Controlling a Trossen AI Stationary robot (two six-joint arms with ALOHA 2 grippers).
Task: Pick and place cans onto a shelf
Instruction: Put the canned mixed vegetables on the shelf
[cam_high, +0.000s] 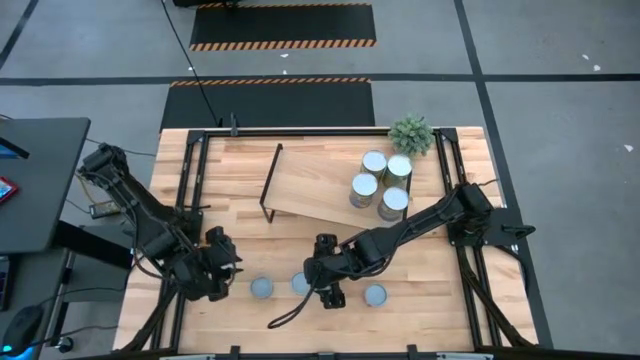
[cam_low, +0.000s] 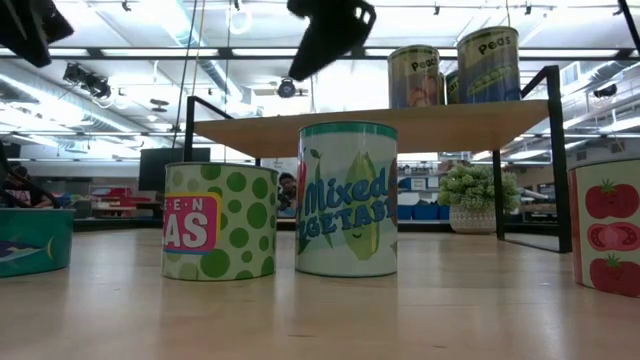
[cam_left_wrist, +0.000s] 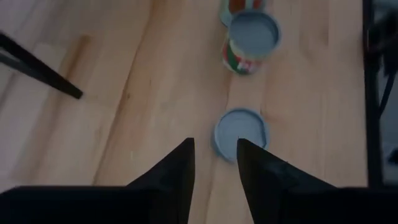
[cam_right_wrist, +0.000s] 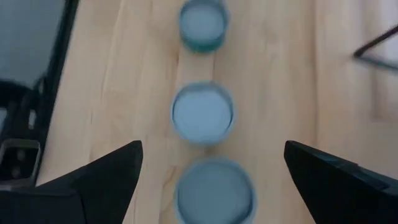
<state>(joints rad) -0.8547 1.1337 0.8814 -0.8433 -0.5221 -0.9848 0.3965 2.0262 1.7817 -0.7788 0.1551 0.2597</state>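
hovering wide open above the mixed-vegetables can (cam_low: 347, 198) in the front row, the right gripper (cam_high: 325, 283) risks knocking the close-set green peas can (cam_low: 219, 221) while descending; left gripper (cam_high: 215, 265), fingers narrowly parted, waits nearby.

The grey floor (cam_high: 560, 90) carries black mats with orange-striped edges (cam_high: 282, 26). A dark desk (cam_high: 40, 180) stands beside the table (cam_high: 240, 250). Ceiling lights (cam_low: 150, 60) shine overhead.
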